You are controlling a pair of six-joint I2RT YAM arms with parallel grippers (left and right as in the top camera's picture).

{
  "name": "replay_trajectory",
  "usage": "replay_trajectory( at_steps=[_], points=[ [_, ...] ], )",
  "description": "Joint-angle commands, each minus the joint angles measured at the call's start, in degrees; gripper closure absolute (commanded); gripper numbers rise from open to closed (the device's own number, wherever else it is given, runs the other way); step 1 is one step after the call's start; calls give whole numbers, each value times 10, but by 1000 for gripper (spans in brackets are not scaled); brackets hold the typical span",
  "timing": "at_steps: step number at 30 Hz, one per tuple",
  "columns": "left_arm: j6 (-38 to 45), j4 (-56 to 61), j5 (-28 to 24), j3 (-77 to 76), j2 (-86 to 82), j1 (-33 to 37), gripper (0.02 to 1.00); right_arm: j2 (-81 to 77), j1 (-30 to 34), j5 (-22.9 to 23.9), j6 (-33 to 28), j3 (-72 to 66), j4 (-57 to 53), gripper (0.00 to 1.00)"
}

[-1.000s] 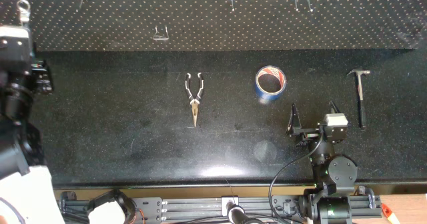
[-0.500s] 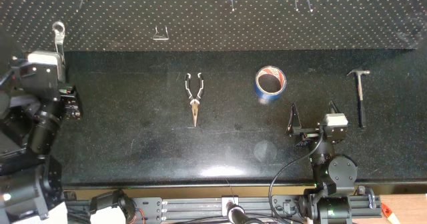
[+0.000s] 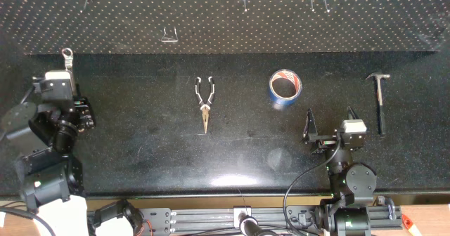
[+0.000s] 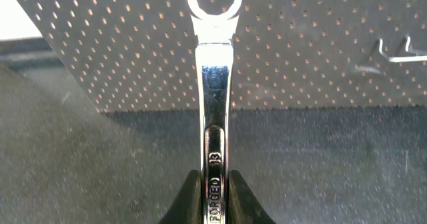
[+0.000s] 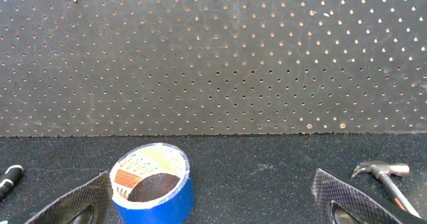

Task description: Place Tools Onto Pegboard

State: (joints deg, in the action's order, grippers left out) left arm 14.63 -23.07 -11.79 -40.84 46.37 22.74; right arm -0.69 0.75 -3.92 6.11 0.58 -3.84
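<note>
L claw at 9 o'clock, clamped on 1 wrench — ring end twd pegboard at 12, which carries 4 hooks. On table: 1 pliers mid, 1 tape roll approx 2, 1 hammer at 3. R claw at 5 — fingers wide, nothing held.

Left claw hides the lower end of the wrench.

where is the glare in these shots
Top view: a pale sheen on the table near its front edge, and a bright patch at the right end of the pegboard. Left wrist view: highlights run down the wrench, and the corner beyond the pegboard is blown white. Right wrist view: evenly lit, no harsh glare on the tape.
</note>
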Motion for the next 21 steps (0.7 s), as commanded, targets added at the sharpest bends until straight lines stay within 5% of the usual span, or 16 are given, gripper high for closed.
replay_trajectory(
  at_steps=[1, 21],
  points=[
    [-7, 61, -37, -2, 26, 0, 989, 6, 3, 5, -6, -3, 0, 25],
    [-7, 198, -90, -2, 139, -11, 989, 6, 2, 5, -6, -3, 0, 25]
  ],
)
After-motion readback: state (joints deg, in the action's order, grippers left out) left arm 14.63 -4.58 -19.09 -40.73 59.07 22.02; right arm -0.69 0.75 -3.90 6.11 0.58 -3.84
